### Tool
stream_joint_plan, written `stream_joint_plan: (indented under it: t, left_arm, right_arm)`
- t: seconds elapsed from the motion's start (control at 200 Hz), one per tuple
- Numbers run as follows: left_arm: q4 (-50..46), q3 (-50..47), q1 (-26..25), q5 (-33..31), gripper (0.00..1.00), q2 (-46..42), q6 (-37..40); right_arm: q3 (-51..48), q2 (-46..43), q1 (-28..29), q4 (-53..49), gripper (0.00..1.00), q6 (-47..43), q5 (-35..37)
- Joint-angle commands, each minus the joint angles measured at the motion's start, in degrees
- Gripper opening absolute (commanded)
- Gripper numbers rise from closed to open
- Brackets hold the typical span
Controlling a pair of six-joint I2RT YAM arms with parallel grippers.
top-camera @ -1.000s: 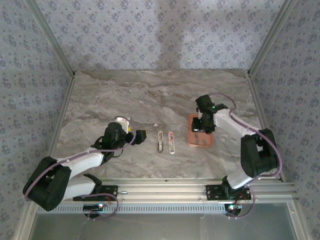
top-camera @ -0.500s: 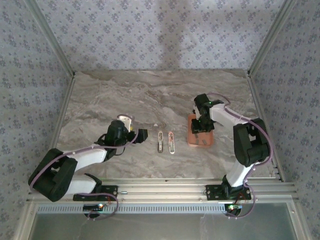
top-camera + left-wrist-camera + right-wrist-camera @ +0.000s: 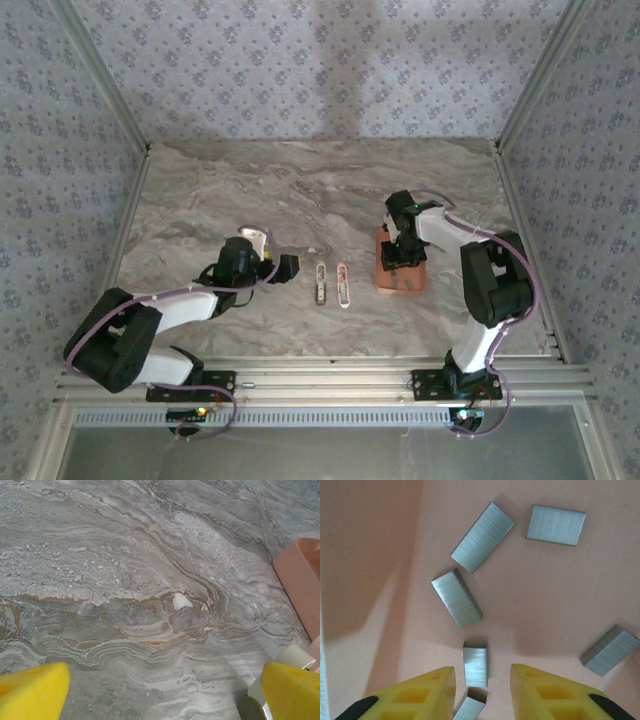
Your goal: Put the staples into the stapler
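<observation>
Small grey metallic staple blocks (image 3: 482, 537) lie loose in the shallow salmon-orange rectangular tray (image 3: 560, 605), toward the tabletop's right edge; the right gripper (image 3: 479, 679) straddles one short block (image 3: 475, 666), jaws narrow but not touching it; the left gripper (image 3: 164, 692) gapes empty above the marble. Risk: an off-centre closure tips or flicks the block, or nips its neighbour too.

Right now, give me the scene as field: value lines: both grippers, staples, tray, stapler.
left gripper: open, over the marble table, holding nothing
right gripper: open, down in the salmon tray, fingers either side of one staple block, not touching it
staples: six loose grey blocks on the tray floor
stapler: two slim pieces side by side on the table, between the arms
</observation>
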Motion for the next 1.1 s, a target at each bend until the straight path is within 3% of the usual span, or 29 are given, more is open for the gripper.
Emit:
stream_joint_plan:
  t: [0.0,0.435,0.71,1.094]
  left_arm:
    - [2.3,1.3,-0.3,0.9,0.98,0.6,-0.4]
    - [2.9,1.4,-0.4,1.3,0.98,0.9,-0.4]
    - [2.8,1.4,-0.4,1.3,0.98,0.8,-0.2]
    - [2.3,0.8,-0.4,1.6,0.98,-1.1,-0.2]
  right_arm:
    - [0.9,1.3,0.4,-0.5,0.34,-1.1,-1.2]
    - [0.7,3.6,0.7,0.9,0.31,-0.6,0.5]
    - [-1.7,4.0,1.2,4.2,0.23,2.5,3.5]
    - [-7.3,-8.5,1.8,11.0,0.18,7.1,7.2]
